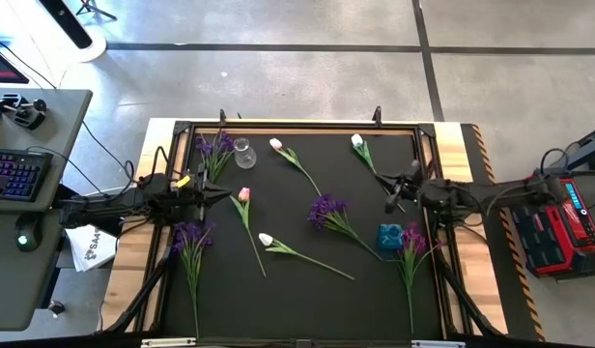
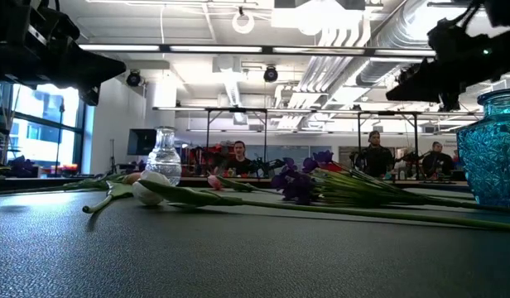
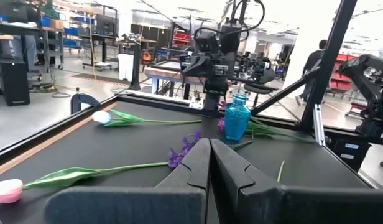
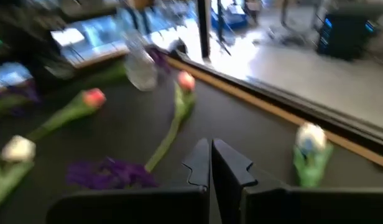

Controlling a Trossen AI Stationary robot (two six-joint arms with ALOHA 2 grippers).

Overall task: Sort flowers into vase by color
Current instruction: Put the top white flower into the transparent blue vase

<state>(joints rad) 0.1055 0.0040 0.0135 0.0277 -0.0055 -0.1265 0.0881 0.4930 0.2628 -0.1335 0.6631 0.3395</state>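
Flowers: all lie flat on the black mat, none in a vase.
White tulip, mat centre: bud toward the left edge, stem running toward the near right corner.
Pink tulip: bud toward the far edge, stem running toward the near edge.
Far pink tulip: by the far edge, stem slanting toward the mat's middle.
Far white tulip: by the far edge, stem angling toward the right edge.
Purple sprays: one at the far left corner, one at the left edge, one at centre, one near the right edge; clustered blossoms on slim green stems.
Clear glass vase: beside the far-left spray, empty.
Blue glass vase: textured, near the right edge, just beside the right spray; nothing stands in it.
Left gripper: over the left edge, fingers pressed together, holding nothing.
Right gripper: over the right edge, fingers together, empty.
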